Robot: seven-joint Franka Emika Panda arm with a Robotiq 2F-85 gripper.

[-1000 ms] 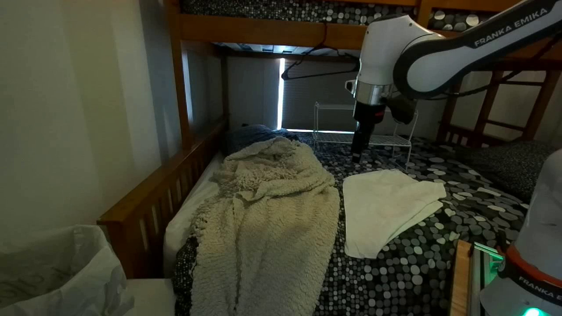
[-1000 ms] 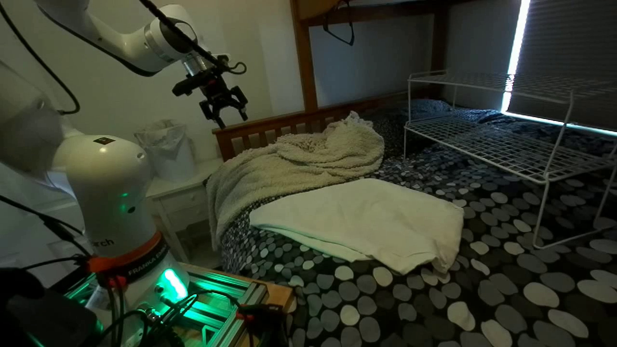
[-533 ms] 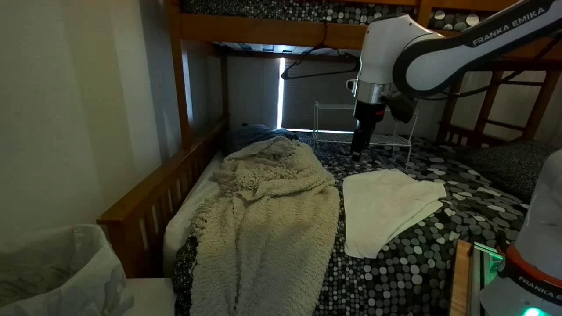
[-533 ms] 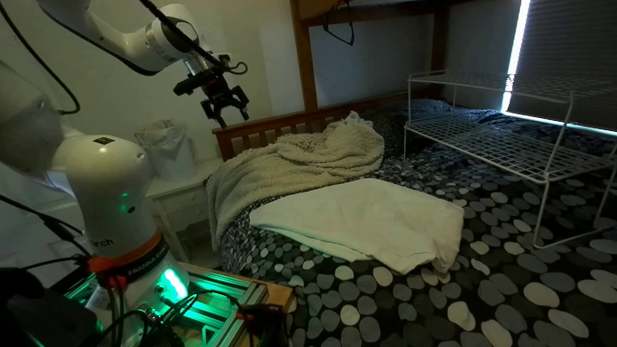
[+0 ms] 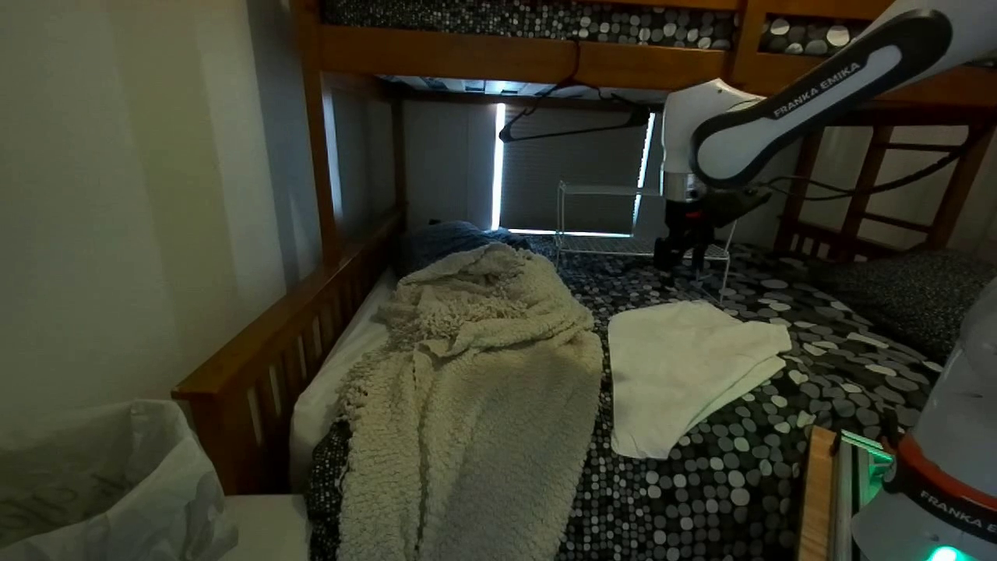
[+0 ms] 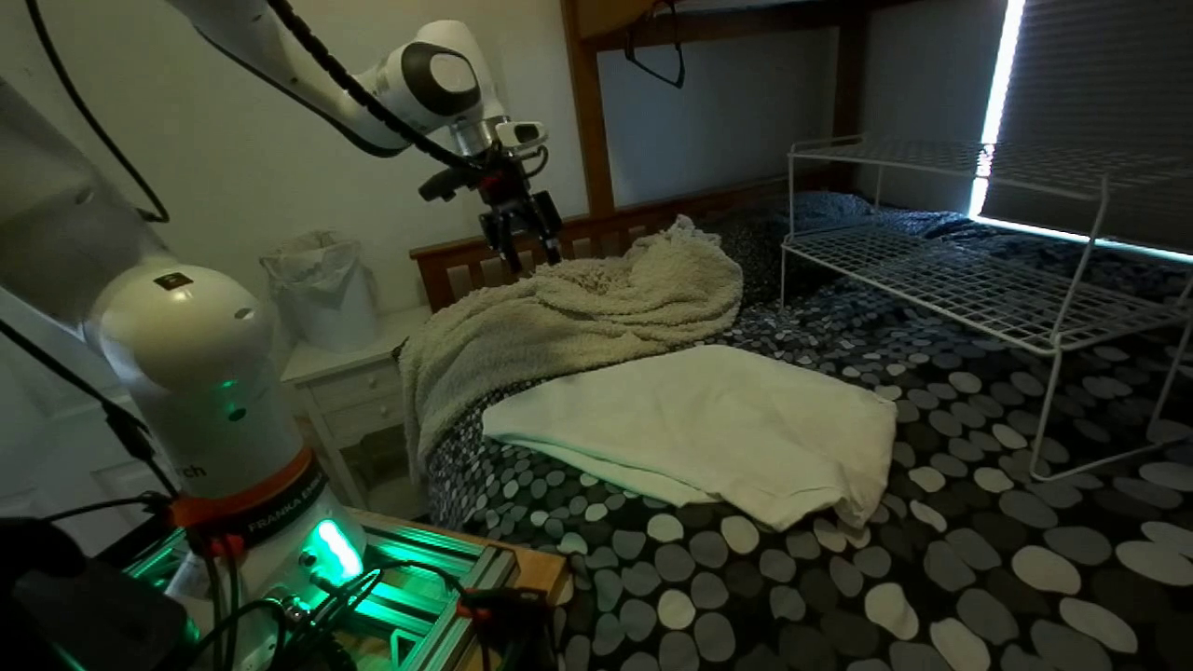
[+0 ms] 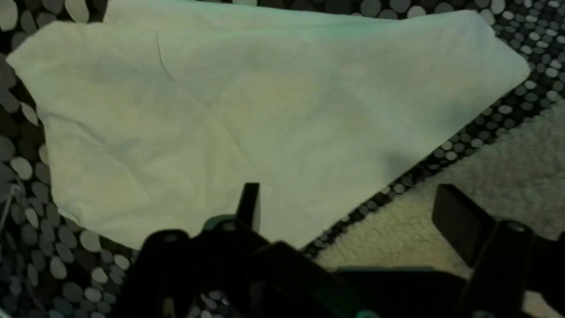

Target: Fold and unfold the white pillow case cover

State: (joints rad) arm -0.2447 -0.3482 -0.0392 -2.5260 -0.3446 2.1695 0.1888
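Hovering nearest in the wrist view, the black two-fingered pincer (image 7: 348, 212) is holding its fingertips (image 7: 461, 225) spread wide apart. Below it, the plain white fabric pillow case cover (image 7: 247, 115) is lying folded and creased, with an under layer projecting along one long edge; in both exterior views it is resting clear of the pincer. Black bedding (image 6: 671, 596) printed with grey and white pebble shapes is supporting the cover and is showing as a narrow strip between it and the cream, fleecy blanket (image 7: 507, 176), which is lying heaped alongside. Farther off, a two-tier white wire rack (image 6: 979, 289) is standing on the bedding. Behind the rack, a dark window blind (image 5: 537, 171) is showing light along its edges.
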